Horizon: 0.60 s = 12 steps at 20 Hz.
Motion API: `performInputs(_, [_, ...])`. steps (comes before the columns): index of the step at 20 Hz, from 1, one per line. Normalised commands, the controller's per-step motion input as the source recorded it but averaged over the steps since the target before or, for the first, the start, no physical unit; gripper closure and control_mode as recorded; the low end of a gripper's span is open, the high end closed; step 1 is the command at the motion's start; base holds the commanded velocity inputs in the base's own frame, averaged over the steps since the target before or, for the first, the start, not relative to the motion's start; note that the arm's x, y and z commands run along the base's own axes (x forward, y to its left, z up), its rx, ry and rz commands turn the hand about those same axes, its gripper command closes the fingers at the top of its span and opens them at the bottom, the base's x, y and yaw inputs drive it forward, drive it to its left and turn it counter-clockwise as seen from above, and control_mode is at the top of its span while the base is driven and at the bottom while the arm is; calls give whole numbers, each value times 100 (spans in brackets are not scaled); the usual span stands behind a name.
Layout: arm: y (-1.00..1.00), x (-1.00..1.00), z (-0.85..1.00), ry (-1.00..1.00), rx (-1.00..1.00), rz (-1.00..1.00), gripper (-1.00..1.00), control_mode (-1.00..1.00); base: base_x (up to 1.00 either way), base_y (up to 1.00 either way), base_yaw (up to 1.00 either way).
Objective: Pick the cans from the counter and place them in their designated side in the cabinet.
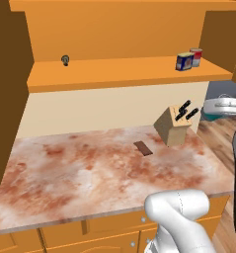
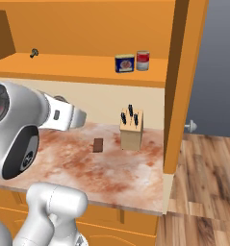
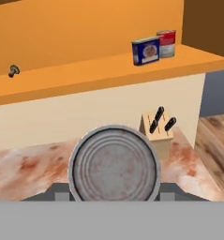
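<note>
My gripper point(image 3: 114, 188) is shut on the teal can point(image 3: 114, 165), whose round silver top faces the hand camera. In the left base view the gripper point(image 1: 214, 109) hangs past the right end of the counter point(image 1: 90, 168), below shelf height, with a bit of the teal can point(image 1: 207, 115) showing. The dark blue can with the yellowish top point(image 1: 184, 61) point(image 2: 124, 63) point(image 3: 145, 50) stands at the right end of the cabinet shelf point(image 1: 114, 74). It stands next to a red-and-grey can point(image 1: 196, 57) point(image 2: 143, 60) point(image 3: 166, 43).
A wooden knife block point(image 1: 173, 126) point(image 2: 131, 127) point(image 3: 158, 129) stands at the counter's back right. A small brown block point(image 1: 143, 147) point(image 2: 98, 144) lies left of it. A small dark knob-like object point(image 1: 65, 60) point(image 3: 13, 71) sits on the shelf's left part. Brown cabinet doors flank the shelf.
</note>
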Motion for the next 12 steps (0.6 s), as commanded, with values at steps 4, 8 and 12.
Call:
performInputs(4, [-3, -6, 33, -5, -1, 0, 100, -100, 0, 0, 0])
performInputs(8, [0, -4, 29, -3, 0, 0, 100, -100, 0, 0, 0])
performInputs(12, [0, 0, 20, -4, -1, 0, 100, -100, 0, 0, 0])
